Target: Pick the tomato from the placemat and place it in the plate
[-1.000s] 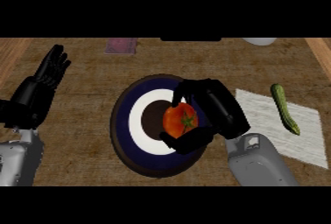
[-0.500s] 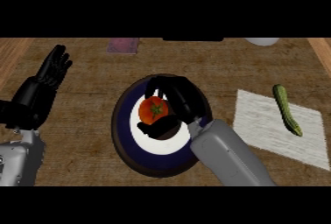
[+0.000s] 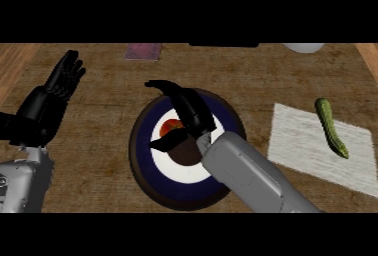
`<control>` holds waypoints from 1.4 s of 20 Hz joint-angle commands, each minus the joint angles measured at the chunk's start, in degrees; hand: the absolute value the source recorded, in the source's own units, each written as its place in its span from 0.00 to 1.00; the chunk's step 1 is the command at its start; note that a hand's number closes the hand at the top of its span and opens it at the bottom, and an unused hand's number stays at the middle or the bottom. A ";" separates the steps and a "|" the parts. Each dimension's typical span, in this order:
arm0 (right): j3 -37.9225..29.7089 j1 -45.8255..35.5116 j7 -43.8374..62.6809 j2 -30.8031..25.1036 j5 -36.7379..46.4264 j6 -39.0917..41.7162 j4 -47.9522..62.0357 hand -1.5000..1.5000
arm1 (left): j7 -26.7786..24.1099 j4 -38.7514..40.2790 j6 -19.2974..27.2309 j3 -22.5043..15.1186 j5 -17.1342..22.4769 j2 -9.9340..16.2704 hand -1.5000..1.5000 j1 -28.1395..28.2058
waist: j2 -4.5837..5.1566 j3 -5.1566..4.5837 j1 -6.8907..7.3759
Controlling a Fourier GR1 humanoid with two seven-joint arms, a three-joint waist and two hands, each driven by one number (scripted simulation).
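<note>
The red tomato (image 3: 171, 126) lies on the white ring of the round plate (image 3: 144, 165), which has a dark blue rim. My right hand (image 3: 193, 117) hovers right over it and hides most of it. Its fingers stretch up and to the left past the tomato, and the thumb (image 3: 166, 143) sticks out below it, so the hand is open. The forearm crosses the plate's right side. The white placemat (image 3: 310, 150) lies to the right of the plate. My left hand (image 3: 48, 105) rests open at the left edge, fingers up.
A green cucumber (image 3: 331, 127) lies on the placemat's far right part. At the back edge of the counter there are a pink item (image 3: 144, 50), a dark object (image 3: 223, 45) and a white bowl (image 3: 303, 47).
My right hand carried the tomato left over the plate's middle. Its fingers have uncurled from the tomato, which now sits on the plate. The left hand has not moved.
</note>
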 commanded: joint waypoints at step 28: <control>-32.48 14.39 -32.72 -19.65 -27.72 29.95 6.57 0.00 | -0.66 1.64 1.10 0.58 -3.13 -1.82 0.50 -0.07 | -0.30 0.01 -1.99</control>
